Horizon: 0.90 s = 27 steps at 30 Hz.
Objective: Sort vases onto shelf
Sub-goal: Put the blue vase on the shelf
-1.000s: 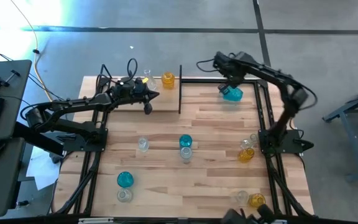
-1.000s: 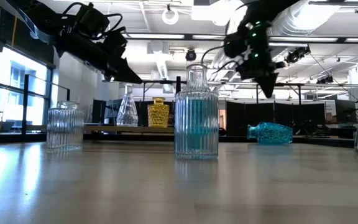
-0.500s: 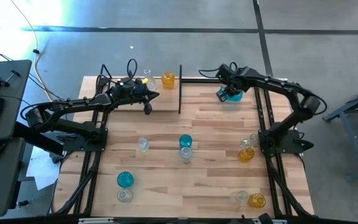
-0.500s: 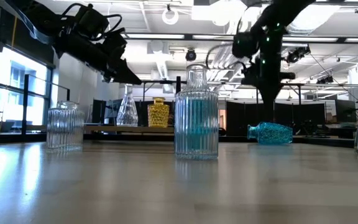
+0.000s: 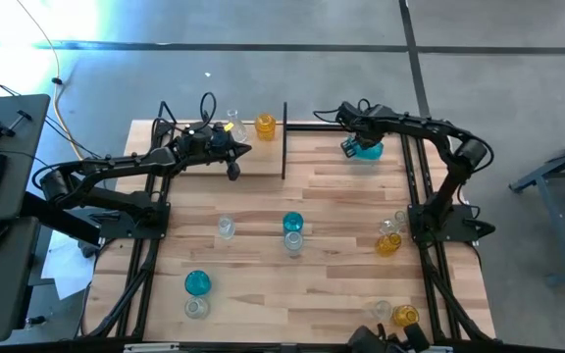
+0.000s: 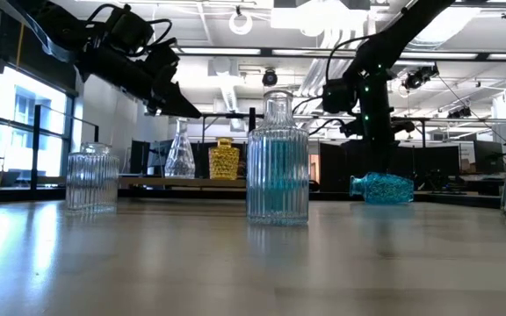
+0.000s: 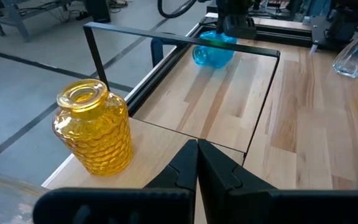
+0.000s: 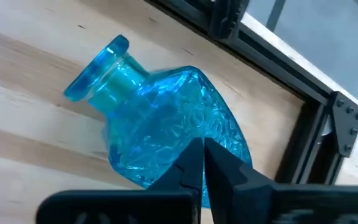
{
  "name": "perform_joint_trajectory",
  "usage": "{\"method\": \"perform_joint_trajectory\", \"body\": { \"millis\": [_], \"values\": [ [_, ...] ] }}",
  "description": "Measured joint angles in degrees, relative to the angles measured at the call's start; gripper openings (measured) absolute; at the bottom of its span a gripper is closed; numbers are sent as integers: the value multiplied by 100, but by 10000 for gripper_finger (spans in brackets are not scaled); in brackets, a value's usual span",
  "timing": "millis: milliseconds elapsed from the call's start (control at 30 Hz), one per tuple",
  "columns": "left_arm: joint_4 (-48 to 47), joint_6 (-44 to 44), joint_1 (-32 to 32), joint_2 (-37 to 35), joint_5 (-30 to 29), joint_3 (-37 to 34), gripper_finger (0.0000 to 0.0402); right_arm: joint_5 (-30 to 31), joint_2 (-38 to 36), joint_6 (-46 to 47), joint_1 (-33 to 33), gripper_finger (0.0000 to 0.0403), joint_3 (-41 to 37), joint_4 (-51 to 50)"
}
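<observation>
A teal vase (image 5: 364,149) lies on its side on the tabletop near the far right corner, neck toward the left (image 8: 104,68). My right gripper (image 8: 201,155) is shut and points down just over the vase's body (image 6: 382,187). The shelf (image 5: 258,157) stands at the far edge, and a clear vase (image 5: 233,126) and an amber vase (image 7: 95,134) stand upright on it. My left gripper (image 7: 197,158) is shut and hovers over the shelf beside the amber vase, touching nothing. My right gripper comes from above with shut fingers (image 8: 191,163) right over the teal vase's bulbous body (image 8: 166,118). I cannot tell whether the tips touch the glass. The vase lies on the table on its side.
Several more vases stand about the table: a teal ribbed one (image 5: 292,224) and a clear one (image 5: 226,227) mid-table, a teal one (image 5: 196,283) near left, amber ones (image 5: 388,244) (image 5: 405,316) at right. The shelf's black end post (image 5: 284,142) rises between both grippers.
My right gripper has come down toward the lying teal vase. The vase has stayed where it was.
</observation>
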Motion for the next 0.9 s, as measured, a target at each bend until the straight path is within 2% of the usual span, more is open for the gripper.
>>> {"method": "perform_joint_trajectory", "body": {
  "millis": [233,433,667,900],
  "values": [
    [-2,2,0,0,0,2,0,-202,33,47,207,0,17,-113],
    [-2,2,0,0,0,2,0,-693,25,377,598,0,24,-550],
    [-9,2,0,0,1,4,0,-1041,31,827,1180,0,24,-1127],
    [-11,2,0,0,0,4,0,-1701,-93,980,1857,0,2,-1411]
  ]
}}
